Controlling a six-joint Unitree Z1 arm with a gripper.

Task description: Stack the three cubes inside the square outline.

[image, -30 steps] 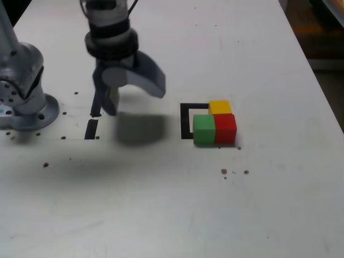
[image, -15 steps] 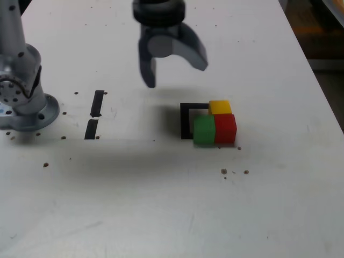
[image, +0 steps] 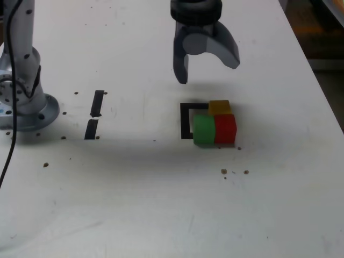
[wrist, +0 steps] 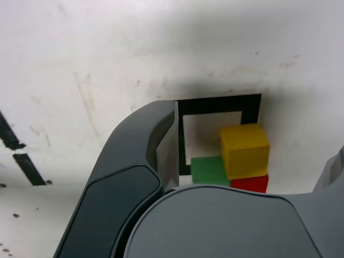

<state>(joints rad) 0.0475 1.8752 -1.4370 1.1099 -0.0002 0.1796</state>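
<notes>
Although we looked for labels or writing, we read none on any surface. Nearest the exterior camera, the green cube [image: 203,130] and red cube [image: 225,129] sit touching side by side; the yellow cube [image: 220,107] sits just behind them. All three crowd the square outline [image: 186,120]. Beyond, the gripper [image: 206,65] hangs above the white table [image: 161,204], jaws spread, grasping nothing.

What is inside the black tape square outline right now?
Mostly bare white table inside the black tape square outline. The small yellow cube and small green cube overlap it; the frame's side beneath them is covered.
</notes>
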